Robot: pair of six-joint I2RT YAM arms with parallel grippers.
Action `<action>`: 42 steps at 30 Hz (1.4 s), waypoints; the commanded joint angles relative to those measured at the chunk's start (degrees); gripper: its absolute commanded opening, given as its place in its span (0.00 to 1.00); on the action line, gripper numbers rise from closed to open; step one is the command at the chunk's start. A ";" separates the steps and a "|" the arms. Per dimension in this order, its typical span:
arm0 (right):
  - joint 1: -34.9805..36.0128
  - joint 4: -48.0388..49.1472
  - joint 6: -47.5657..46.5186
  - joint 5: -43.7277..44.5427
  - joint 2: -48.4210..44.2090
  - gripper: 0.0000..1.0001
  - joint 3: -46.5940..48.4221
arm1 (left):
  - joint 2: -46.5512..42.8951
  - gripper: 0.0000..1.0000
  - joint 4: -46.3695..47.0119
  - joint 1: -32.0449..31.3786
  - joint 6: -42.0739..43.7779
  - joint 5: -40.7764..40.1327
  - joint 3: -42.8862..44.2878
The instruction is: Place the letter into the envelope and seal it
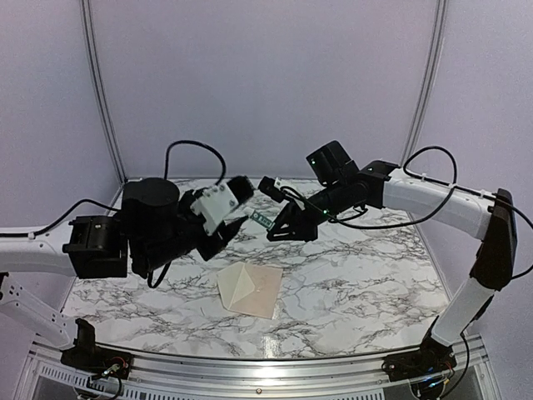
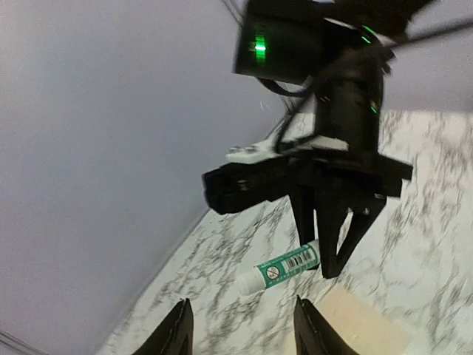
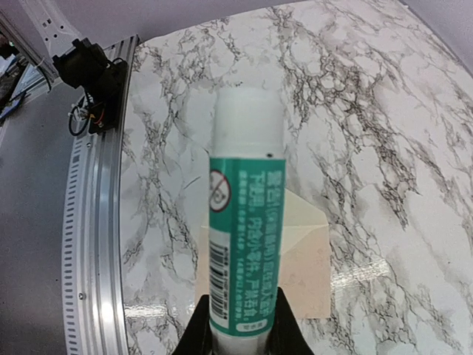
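The envelope (image 1: 250,289) lies flat on the marble table with its cream triangular flap open toward the left. Its peach-toned body also shows in the right wrist view (image 3: 310,259), and one corner shows in the left wrist view (image 2: 366,329). No separate letter sheet shows. My right gripper (image 1: 275,227) is shut on a green-and-white glue stick (image 3: 246,222). It holds the stick in the air above and behind the envelope, white end pointing away from the fingers. My left gripper (image 2: 244,333) is open and empty. It hovers just left of the glue stick (image 2: 284,268) and faces it.
The marble tabletop (image 1: 358,283) is bounded by grey walls at the back and sides. A metal rail (image 3: 96,244) runs along the near edge. Both arms meet over the table's middle, their cables hanging behind them.
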 commanded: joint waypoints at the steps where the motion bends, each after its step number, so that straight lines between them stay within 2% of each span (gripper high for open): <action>1: 0.86 -2.06 1.72 -8.93 1.25 0.08 -0.11 | 6.16 0.47 -12.71 -7.19 29.91 -14.91 1.47; 6: 1.94 -2.43 1.94 -11.53 0.69 0.08 -1.84 | 10.16 0.47 -9.19 -9.68 40.52 -21.58 1.53; 14: 3.51 -3.25 1.44 -12.14 0.05 0.09 -2.36 | 11.37 0.49 8.32 -10.60 54.49 -26.89 -5.44; 21: 4.06 -3.91 1.07 -13.44 0.31 0.09 -1.99 | 12.50 0.47 9.95 -10.60 57.17 -25.84 -6.09; 36: 4.38 -5.72 0.07 -16.60 1.64 0.10 -1.07 | 15.36 0.12 15.45 -10.26 59.96 -25.67 -7.95; 39: 4.10 -7.11 -1.12 -16.13 1.10 0.19 -0.25 | 15.38 0.04 15.51 -9.96 57.75 -25.94 -7.86; 42: 1.87 -7.88 -2.04 -14.67 -0.71 0.35 0.79 | 14.98 0.01 15.45 -9.58 52.06 -25.77 -7.91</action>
